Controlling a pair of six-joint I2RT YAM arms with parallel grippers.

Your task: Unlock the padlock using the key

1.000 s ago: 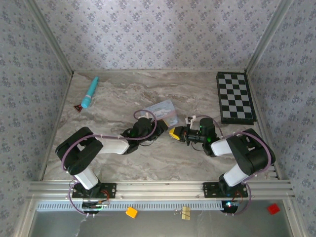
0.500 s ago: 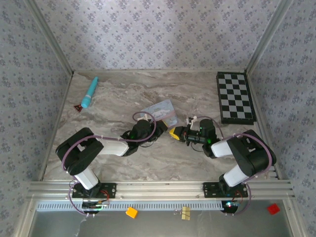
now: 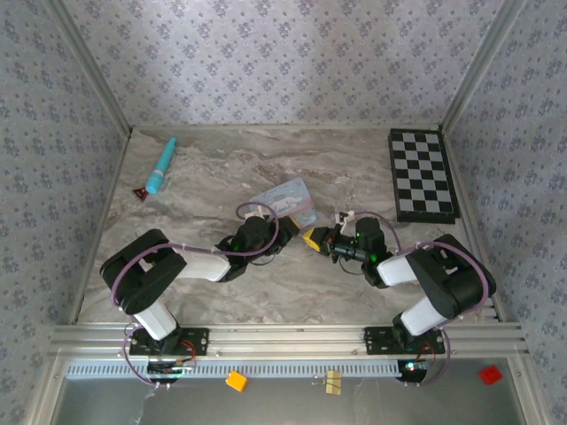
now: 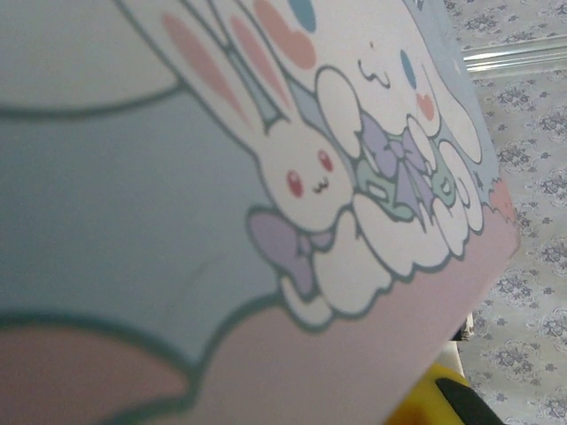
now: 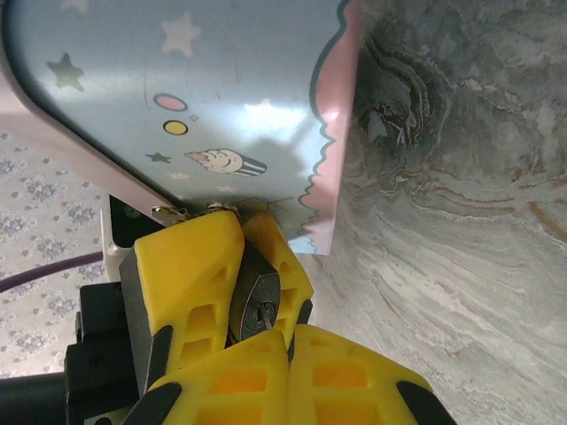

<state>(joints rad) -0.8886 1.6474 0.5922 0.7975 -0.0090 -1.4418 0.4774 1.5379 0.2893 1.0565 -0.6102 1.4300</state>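
Note:
The padlock (image 5: 255, 297), a small black block with its keyhole facing my right wrist camera, is clamped between two yellow fingers (image 5: 190, 266) of my left gripper (image 3: 297, 233). It hangs at the edge of the pale blue cartoon tin (image 5: 177, 88), which also shows close up in the left wrist view (image 4: 221, 177). My right gripper (image 5: 288, 332) is shut, its yellow tips pressed together just below the padlock. The thin metal blade of the key (image 5: 267, 320) sticks out from them into the keyhole. From above, both grippers (image 3: 316, 239) meet beside the tin (image 3: 288, 197).
A checkerboard (image 3: 423, 175) lies at the back right. A turquoise pen-like tool (image 3: 161, 166) and a small red piece (image 3: 141, 192) lie at the back left. A small white item (image 3: 344, 215) sits by the right wrist. Patterned walls enclose the marble table (image 3: 221, 283).
My right gripper has stayed in place. The tin has shifted a little. Both grips are the same.

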